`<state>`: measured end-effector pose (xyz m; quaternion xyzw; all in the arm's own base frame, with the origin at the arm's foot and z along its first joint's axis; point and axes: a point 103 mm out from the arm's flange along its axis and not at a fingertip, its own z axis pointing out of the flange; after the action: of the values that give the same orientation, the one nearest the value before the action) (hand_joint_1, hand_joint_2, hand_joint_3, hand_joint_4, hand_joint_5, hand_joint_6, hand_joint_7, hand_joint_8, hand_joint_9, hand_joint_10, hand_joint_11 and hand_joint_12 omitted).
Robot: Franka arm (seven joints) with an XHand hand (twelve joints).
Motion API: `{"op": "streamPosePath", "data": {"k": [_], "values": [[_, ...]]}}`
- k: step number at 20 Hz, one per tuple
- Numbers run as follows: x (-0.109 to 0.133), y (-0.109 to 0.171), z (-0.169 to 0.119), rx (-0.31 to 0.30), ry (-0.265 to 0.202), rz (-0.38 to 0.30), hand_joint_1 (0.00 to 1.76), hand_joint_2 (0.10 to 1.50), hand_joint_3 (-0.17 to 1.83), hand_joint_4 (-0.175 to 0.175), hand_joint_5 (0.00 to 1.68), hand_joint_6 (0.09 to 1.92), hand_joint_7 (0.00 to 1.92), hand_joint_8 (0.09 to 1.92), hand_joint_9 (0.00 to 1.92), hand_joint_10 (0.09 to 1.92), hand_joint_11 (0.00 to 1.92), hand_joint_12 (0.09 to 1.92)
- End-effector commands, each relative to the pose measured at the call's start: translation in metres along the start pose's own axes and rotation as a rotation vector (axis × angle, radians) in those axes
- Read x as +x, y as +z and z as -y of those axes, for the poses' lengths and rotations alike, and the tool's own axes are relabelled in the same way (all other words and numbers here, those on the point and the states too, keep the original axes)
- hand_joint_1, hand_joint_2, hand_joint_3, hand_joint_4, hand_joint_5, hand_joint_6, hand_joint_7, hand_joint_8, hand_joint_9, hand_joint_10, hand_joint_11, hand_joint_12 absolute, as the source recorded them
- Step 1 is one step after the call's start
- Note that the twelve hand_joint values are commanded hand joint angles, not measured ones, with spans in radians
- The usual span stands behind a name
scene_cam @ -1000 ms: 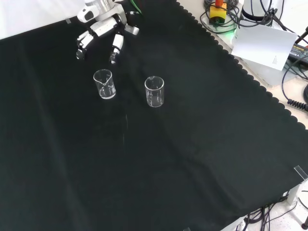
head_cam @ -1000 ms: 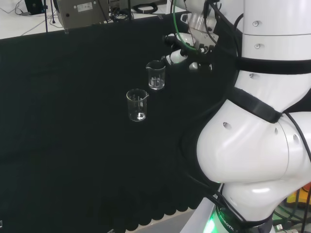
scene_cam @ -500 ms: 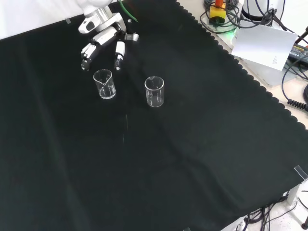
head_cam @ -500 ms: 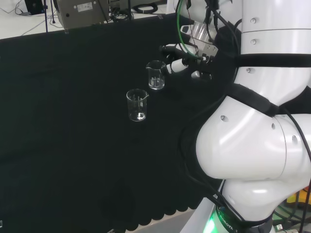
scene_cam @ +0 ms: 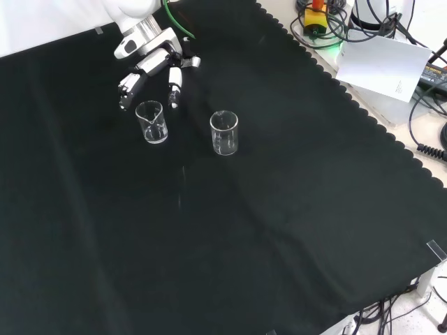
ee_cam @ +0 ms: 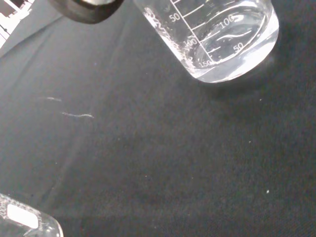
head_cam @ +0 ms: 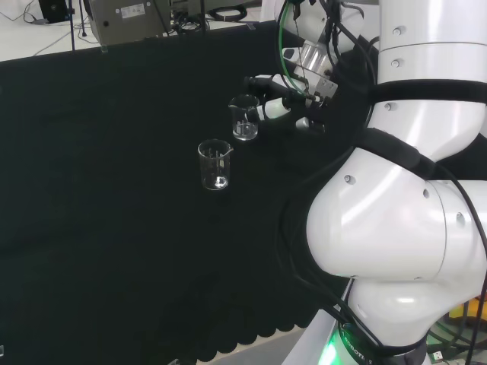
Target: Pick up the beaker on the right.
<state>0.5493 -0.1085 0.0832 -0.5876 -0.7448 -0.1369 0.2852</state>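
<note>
We are watching the hand point(scene_cam: 150, 61) hovering with fingers spread just beside the right-hand beaker point(head_cam: 243, 118) in the head view, which is standing upright, mouth up, near another beaker point(head_cam: 214, 164) on the cloth point(scene_cam: 279, 209).

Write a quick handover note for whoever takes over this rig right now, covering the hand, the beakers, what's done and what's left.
Hand: open, fingers spread, holding nothing, poised right beside the beaker it is reaching for, with fingers on either side of its rim in the front view.
Target beaker: upright on the black cloth, the right-hand one in the head view.
Other beaker: upright, standing apart and untouched.
Done: approach to the target.
Left: close the fingers round the target beaker and lift it.
</note>
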Motion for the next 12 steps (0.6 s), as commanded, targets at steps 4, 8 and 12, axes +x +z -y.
{"op": "streamPosePath", "data": {"k": [4,8,12], "values": [[-0.005,0.016,-0.011,-0.043,-0.029,-0.082,0.88,0.86,-0.17,-0.02,0.33,0.09,0.12,0.64,0.28,0.63,0.0,1.4],[-0.007,0.019,-0.015,-0.06,-0.03,-0.1,0.9,0.86,-0.17,-0.024,0.36,0.09,0.14,0.65,0.3,0.63,0.0,1.39],[-0.009,0.021,-0.021,-0.083,-0.031,-0.116,0.91,0.86,-0.17,-0.027,0.38,0.09,0.2,0.67,0.34,0.64,0.01,1.4]]}}
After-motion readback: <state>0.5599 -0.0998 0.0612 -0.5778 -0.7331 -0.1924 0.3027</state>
